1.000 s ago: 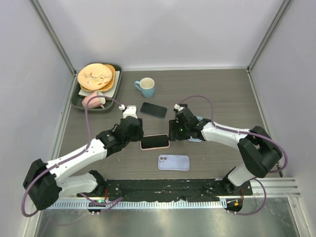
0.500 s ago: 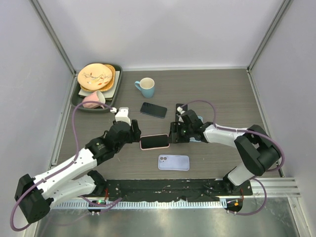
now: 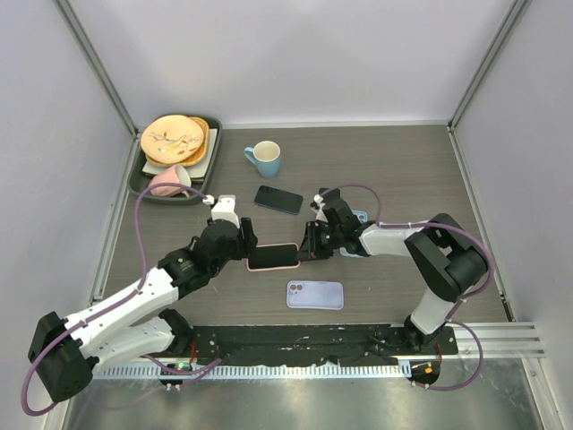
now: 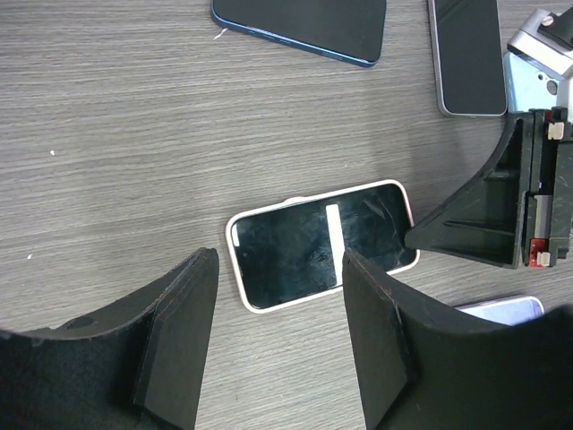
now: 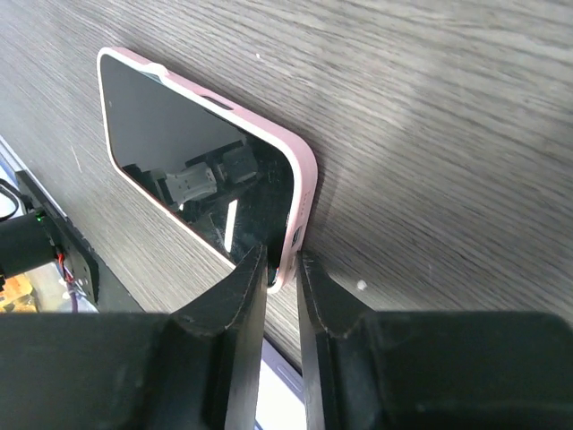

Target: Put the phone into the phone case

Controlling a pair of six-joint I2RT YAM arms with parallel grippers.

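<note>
A black-screened phone in a pink case (image 3: 273, 256) lies mid-table. It also shows in the left wrist view (image 4: 322, 242) and the right wrist view (image 5: 197, 170). My right gripper (image 3: 309, 244) (image 5: 282, 264) is shut on the right end of the cased phone, one finger on the screen side and one under the pink rim. That end looks slightly raised. My left gripper (image 3: 243, 242) (image 4: 277, 269) is open and empty, just off the phone's left end. A lilac case (image 3: 315, 294) lies flat nearer the arm bases.
A dark blue phone (image 3: 278, 199) lies behind the pink one. A light blue phone (image 3: 356, 219) lies partly under my right arm. A blue mug (image 3: 266, 159) stands behind the phones. A tray (image 3: 139, 184) with plates and a pink mug (image 3: 170, 182) sits at back left.
My right gripper has moved left and closed on the phone's right end, and the phone has shifted slightly left. My left gripper is still just off the phone's left end.
</note>
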